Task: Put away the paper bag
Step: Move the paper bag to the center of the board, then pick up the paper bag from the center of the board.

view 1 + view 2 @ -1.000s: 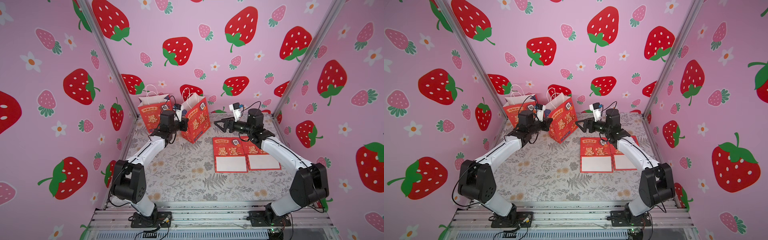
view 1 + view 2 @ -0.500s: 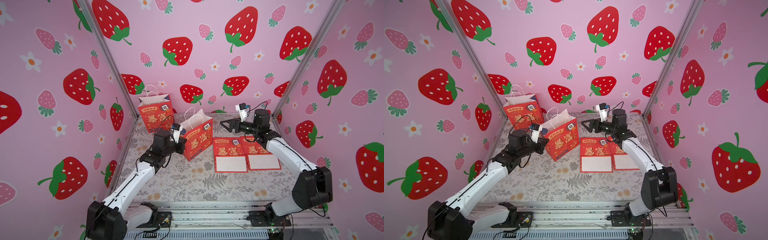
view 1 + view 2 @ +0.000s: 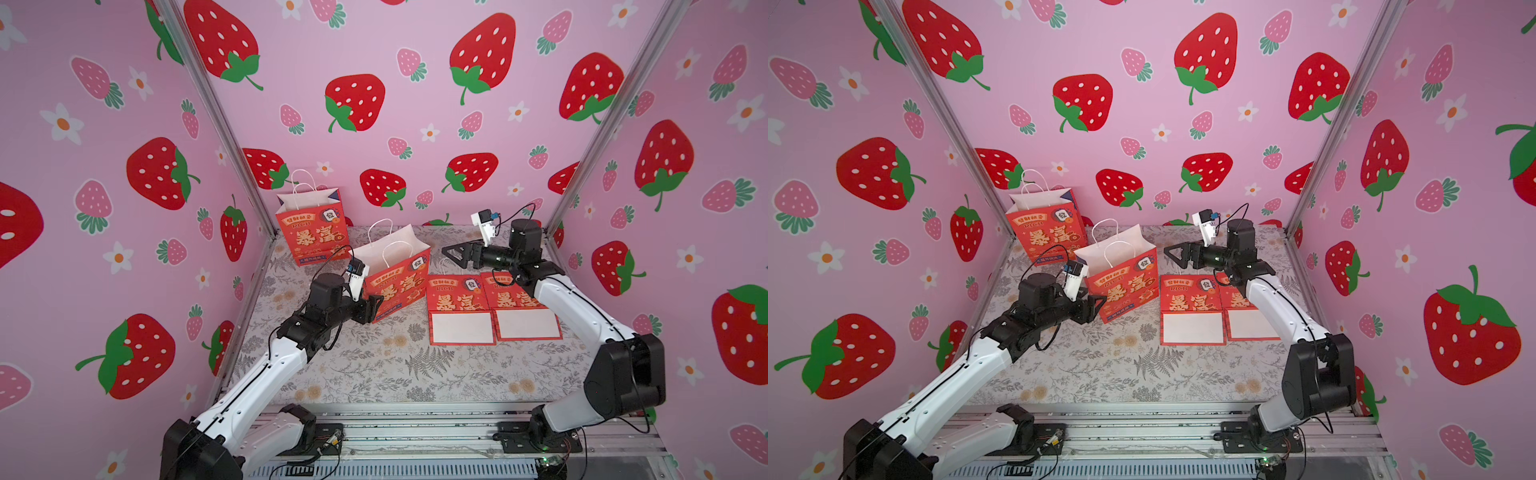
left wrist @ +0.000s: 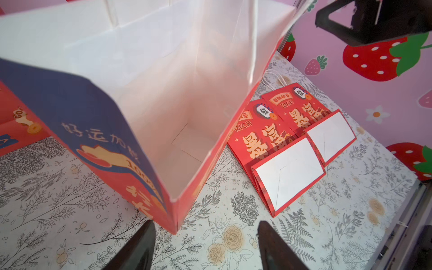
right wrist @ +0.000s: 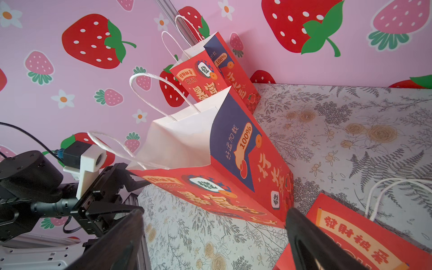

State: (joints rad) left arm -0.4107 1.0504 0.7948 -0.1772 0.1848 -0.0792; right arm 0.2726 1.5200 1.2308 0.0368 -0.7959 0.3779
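The paper bag (image 3: 395,286) (image 3: 1126,286) stands open-mouthed on the floral table (image 3: 374,365), about mid-width and toward the far side, turned at an angle so one red corner faces the near left. Its white inside is bare in the left wrist view (image 4: 163,93), and two white cord handles rise from its rim (both curl toward the left in the right wrist view (image 5: 198,145)).

The left gripper (image 3: 376,301) (image 3: 1098,303) (image 4: 205,223) sits low at that near-left corner with its claw spread. The bag's corner edge lies just ahead of the gap between the dark fingers (image 4: 140,245), and neither finger pinches it.

Just right of the bag lie two flattened bags side by side, the left one (image 3: 457,307) and the right one (image 3: 521,305), each with its white base panel toward the near side.

The right gripper (image 3: 451,254) (image 3: 1173,254) (image 5: 215,211) hangs above the far edge of these, claw wide and holding nothing, pointing left toward the open bag.

A second standing bag (image 3: 311,232) is upright in the far left corner against the strawberry wall (image 3: 374,62).
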